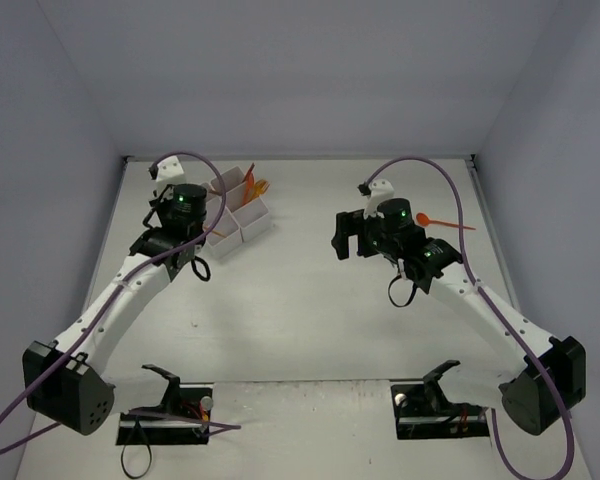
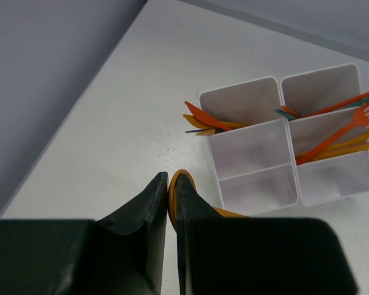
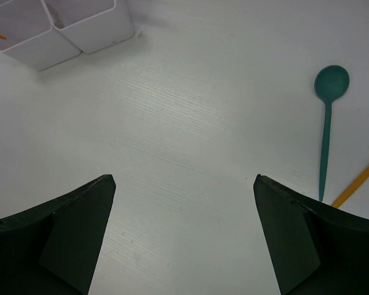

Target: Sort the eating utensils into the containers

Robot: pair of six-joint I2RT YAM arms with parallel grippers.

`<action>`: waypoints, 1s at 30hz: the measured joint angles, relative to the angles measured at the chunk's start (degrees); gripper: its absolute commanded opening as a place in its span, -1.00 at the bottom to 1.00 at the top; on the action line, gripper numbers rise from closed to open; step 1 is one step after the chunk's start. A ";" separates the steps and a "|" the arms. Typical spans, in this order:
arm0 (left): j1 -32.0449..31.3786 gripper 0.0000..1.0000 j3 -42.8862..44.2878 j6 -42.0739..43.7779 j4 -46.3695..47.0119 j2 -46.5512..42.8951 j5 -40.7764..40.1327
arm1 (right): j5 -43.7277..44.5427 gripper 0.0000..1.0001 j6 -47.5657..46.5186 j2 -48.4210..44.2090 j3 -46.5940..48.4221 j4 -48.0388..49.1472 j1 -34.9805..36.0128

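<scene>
The white six-compartment tray stands just ahead and to the right of my left gripper, which is shut on an orange spoon, its round bowl edge showing between the fingertips. Orange knives lie in a far compartment, and orange and teal forks in the right-hand ones. From above, the left gripper is beside the tray. My right gripper is open and empty over bare table. A teal spoon and an orange handle lie to its right.
An orange spoon lies on the table right of the right arm. The grey walls stand close behind and left of the tray. The tray's corner shows at the top left of the right wrist view.
</scene>
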 measured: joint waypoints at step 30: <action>1.17 -0.63 -5.94 -13.28 14.89 15.93 0.19 | 4.46 0.88 2.58 1.32 -2.82 -2.18 -3.17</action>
